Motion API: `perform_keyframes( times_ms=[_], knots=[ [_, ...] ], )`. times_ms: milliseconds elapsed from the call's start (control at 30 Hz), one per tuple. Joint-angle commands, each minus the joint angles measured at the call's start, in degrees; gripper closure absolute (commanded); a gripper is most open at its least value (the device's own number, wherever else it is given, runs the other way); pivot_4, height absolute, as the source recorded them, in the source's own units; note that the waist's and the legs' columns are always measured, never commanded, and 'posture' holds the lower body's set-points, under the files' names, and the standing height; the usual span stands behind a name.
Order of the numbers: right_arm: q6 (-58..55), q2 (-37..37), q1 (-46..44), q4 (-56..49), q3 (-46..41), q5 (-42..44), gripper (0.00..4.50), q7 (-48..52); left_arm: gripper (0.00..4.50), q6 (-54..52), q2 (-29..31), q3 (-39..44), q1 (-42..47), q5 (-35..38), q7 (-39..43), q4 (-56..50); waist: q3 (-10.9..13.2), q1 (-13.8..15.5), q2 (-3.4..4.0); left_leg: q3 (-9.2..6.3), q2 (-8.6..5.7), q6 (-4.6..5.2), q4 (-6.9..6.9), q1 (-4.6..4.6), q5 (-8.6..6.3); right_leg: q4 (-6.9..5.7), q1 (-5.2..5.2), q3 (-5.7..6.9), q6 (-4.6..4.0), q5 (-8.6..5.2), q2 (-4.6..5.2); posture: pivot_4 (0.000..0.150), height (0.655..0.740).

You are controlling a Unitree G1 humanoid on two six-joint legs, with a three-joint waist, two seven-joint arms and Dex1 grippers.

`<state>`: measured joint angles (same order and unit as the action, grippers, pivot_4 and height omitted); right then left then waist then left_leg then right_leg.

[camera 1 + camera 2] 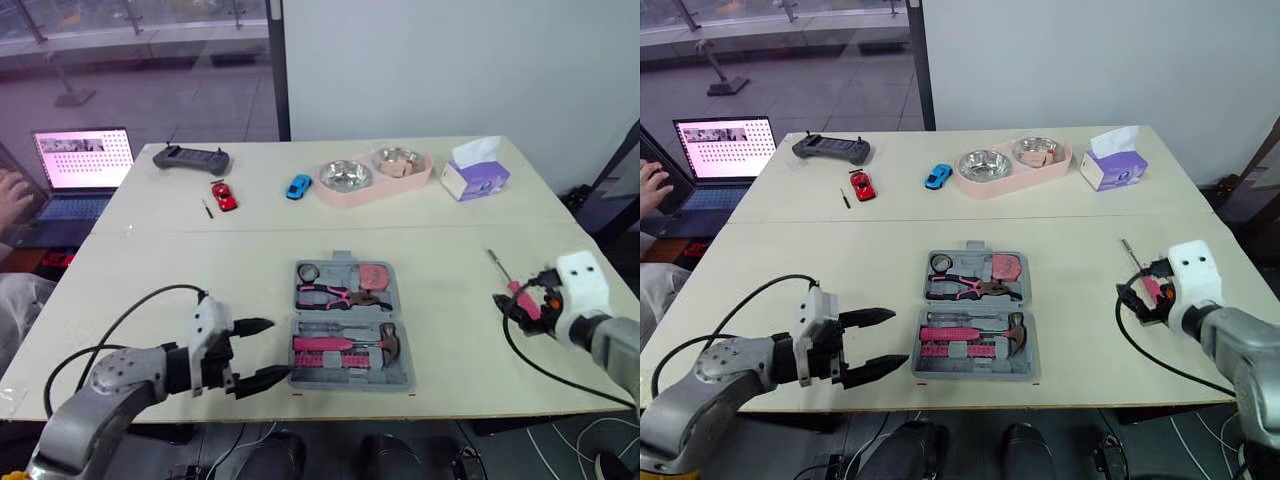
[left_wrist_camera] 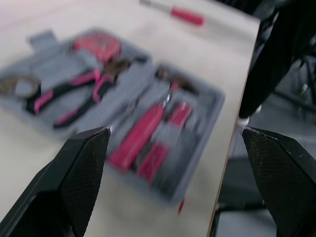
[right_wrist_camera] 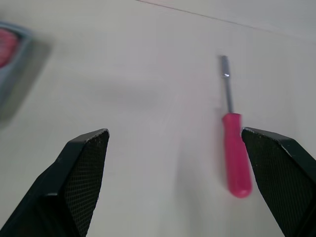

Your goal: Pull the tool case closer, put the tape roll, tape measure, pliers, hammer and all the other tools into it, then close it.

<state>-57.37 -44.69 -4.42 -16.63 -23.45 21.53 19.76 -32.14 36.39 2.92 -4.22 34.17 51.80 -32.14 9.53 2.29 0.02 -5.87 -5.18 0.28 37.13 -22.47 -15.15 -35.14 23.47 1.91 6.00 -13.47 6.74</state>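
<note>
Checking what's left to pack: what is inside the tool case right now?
Inside the open tool case lie the tape roll, tape measure, pliers and hammer, plus pink-handled pieces too small to name. Anything beneath them is hidden. A screwdriver lies outside.

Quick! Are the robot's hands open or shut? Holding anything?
Left gripper: open, empty, beside the case.
Right gripper: open, empty, near the screwdriver.

the grey tool case [image 1: 404,372] is showing pink and black pliers [image 1: 330,295], the screwdriver [image 3: 236,158] is showing a pink handle, the desk [image 1: 180,270] is looking pale cream.
</note>
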Motion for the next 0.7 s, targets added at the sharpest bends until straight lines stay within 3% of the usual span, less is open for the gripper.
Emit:
perform_keyframes(
  times_ms=[33,267,367,700],
  knots=[
    [-0.3,-2.2,-6.2,9.1,2.2,-3.9,0.00,-2.2,0.03,-1.0,-1.0,-0.7,2.4,2.0,-2.6,-3.9,0.0,-0.1,0.02,0.02,-0.01,0.00,0.00,0.01,0.00,0.00,-0.01,-0.01,0.00,0.00,0.00,0.150,0.7400],
    [4.4,-5.9,-18.4,29.4,11.4,-8.6,0.00,3.7,0.03,5.4,-7.7,-2.4,3.3,2.2,-5.6,-6.2,0.0,-0.3,0.07,0.20,0.02,0.02,0.00,0.07,0.02,-0.01,-0.02,-0.03,-0.01,0.01,-0.04,0.150,0.7400],
    [7.0,-6.3,-25.2,41.2,16.7,-10.6,0.00,9.0,0.03,8.7,-5.8,-4.1,1.1,0.3,-1.3,-6.3,0.0,-0.6,0.07,0.34,0.07,0.03,0.02,0.11,0.02,0.00,-0.04,-0.06,-0.04,0.04,-0.04,0.150,0.7400],
    [19.3,-3.0,-40.3,69.8,26.2,-19.4,0.00,14.7,0.03,10.2,-4.6,-5.6,0.9,-1.2,-2.8,-6.2,0.1,-1.7,0.07,0.52,0.04,0.08,0.02,0.13,0.00,0.00,-0.03,-0.12,-0.04,0.05,-0.05,0.150,0.7400]
  ],
)
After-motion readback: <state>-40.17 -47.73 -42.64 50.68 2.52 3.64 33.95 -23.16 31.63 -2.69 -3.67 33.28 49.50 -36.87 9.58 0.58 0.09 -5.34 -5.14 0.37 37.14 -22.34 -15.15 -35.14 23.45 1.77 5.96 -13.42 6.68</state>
